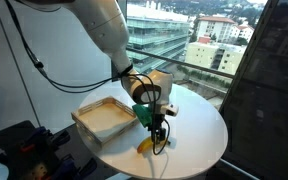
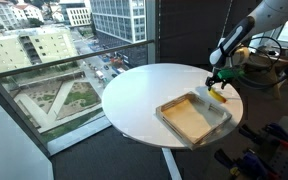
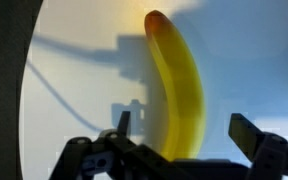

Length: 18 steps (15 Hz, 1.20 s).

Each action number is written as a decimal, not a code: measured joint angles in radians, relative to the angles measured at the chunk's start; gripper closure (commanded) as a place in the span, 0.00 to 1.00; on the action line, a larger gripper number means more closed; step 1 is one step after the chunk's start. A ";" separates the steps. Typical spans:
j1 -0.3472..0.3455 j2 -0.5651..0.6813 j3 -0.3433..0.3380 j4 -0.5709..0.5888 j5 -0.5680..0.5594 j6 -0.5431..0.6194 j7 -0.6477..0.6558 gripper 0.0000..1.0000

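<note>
A yellow banana [image 3: 177,85] lies on the round white table [image 3: 84,100]. It runs from the far side down between my fingers in the wrist view. My gripper [image 3: 184,132] is open, one finger on each side of the banana, with a gap on both sides. In both exterior views my gripper [image 1: 158,127] [image 2: 215,84] hangs just above the banana [image 1: 146,144] [image 2: 217,93], next to a wooden tray [image 1: 104,118] [image 2: 192,116].
The tray is shallow and empty, on the table [image 1: 199,125] beside the banana. A black cable [image 1: 29,55] hangs from the arm. Glass windows [image 2: 74,50] are on one side of the table. Dark equipment [image 1: 14,145] stands beside the table.
</note>
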 measured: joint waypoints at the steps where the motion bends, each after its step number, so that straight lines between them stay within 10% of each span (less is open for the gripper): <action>1: 0.000 0.005 0.000 0.003 0.000 0.000 0.002 0.00; 10: 0.002 0.052 0.000 0.038 0.000 0.000 0.028 0.00; 11: 0.002 0.055 0.000 0.042 0.000 0.000 0.029 0.25; 18: 0.002 0.075 0.000 0.057 0.000 0.000 0.031 0.75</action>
